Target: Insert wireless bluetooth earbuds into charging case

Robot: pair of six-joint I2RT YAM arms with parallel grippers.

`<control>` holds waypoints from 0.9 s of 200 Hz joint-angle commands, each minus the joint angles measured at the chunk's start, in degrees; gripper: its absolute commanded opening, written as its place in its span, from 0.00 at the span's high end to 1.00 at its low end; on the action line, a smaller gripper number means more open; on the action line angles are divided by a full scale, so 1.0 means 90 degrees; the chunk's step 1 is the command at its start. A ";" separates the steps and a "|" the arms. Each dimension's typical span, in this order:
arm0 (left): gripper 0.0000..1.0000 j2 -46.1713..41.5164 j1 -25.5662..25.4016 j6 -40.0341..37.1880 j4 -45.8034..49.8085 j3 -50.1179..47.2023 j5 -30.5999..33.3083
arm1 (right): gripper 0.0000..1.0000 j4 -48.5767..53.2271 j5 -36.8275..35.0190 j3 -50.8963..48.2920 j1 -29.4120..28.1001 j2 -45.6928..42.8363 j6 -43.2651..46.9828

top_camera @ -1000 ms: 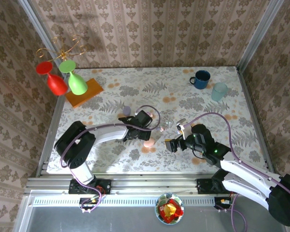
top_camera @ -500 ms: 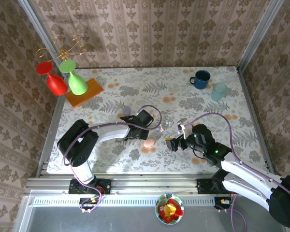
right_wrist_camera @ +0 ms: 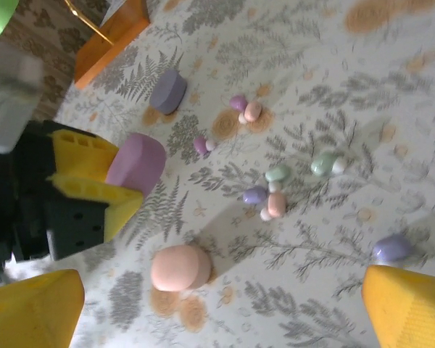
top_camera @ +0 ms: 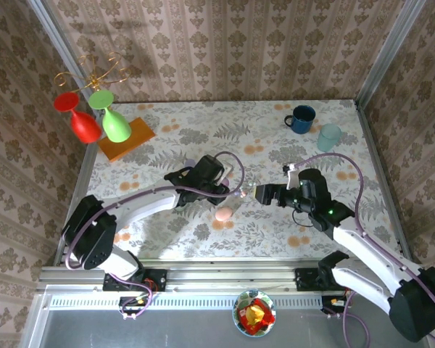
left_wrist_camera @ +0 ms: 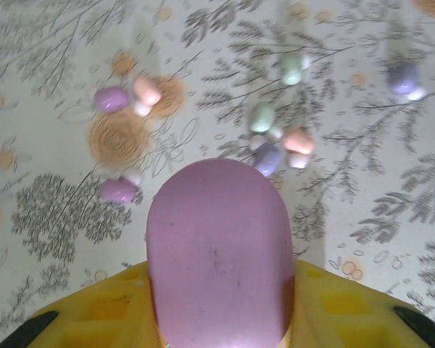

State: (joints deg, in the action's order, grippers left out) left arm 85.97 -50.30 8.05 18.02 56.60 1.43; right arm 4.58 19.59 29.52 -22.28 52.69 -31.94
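Wireless bluetooth earbuds (left_wrist_camera: 298, 141), blurred, lie mid-worktop (left_wrist_camera: 391, 217) just beyond the left gripper (right_wrist_camera: 122, 177), clamped on a lilac case (left_wrist_camera: 217, 232); right gripper (right_wrist_camera: 219, 308) fingers apart.

Eight earbuds (right_wrist_camera: 278, 173). Three charging cases (right_wrist_camera: 168, 90): two lilac, one pink. One blue mug (top_camera: 301, 119). One pale tumbler (top_camera: 329, 137). Two goblets (top_camera: 83, 125): red, green.

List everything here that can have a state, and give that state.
left pincer: shut on the mauve case
mauve case: gripped between the fingers
right pincer: open, empty
pink case: lying free on the table
lilac case: lying free on the table
earbuds: loose on the table, none in a case
blue mug: upright
pale cup: upright
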 commanded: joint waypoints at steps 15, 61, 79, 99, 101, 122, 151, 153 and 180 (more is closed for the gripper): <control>0.64 -0.0440 -0.0111 -0.1600 -0.0265 -0.0352 -0.0988 | 0.09 0.0083 0.2264 0.0375 0.0374 0.0358 -0.1424; 0.65 -0.0951 -0.0161 -0.2468 -0.0597 -0.0593 -0.1915 | 0.25 0.0005 0.2872 0.0586 0.0375 0.0414 -0.1645; 0.66 -0.1130 -0.0225 -0.2712 -0.0755 -0.0669 -0.2125 | 0.28 0.0289 0.3018 0.0751 0.0366 0.0553 -0.1597; 0.66 -0.1259 -0.0256 -0.2863 -0.0911 -0.0722 -0.2286 | 0.32 0.0194 0.3163 0.0793 0.0334 0.0723 -0.1776; 0.66 -0.1266 -0.0264 -0.2874 -0.0924 -0.0727 -0.2314 | 0.33 0.0180 0.3176 0.0793 0.0329 0.0739 -0.1796; 0.68 -0.1316 -0.0292 -0.3010 -0.1129 -0.0756 -0.2516 | 0.36 -0.0002 0.3253 0.0824 0.0245 0.0976 -0.1971; 0.69 -0.1248 -0.0319 -0.3062 -0.1333 -0.0699 -0.2680 | 0.40 -0.0365 0.3513 0.0880 0.0034 0.1314 -0.2127; 0.69 -0.1244 -0.0334 -0.3063 -0.1337 -0.0695 -0.2679 | 0.40 -0.0375 0.3520 0.0893 0.0020 0.1326 -0.2125; 0.69 -0.1260 -0.0372 -0.3101 -0.1458 -0.0749 -0.2690 | 0.42 -0.0409 0.3538 0.0999 -0.0186 0.1484 -0.2113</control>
State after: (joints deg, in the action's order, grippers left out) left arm 75.16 -52.97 -17.85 7.86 50.39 -20.45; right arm 2.90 48.56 35.94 -22.59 65.04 -49.93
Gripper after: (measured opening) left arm 0.380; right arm 0.598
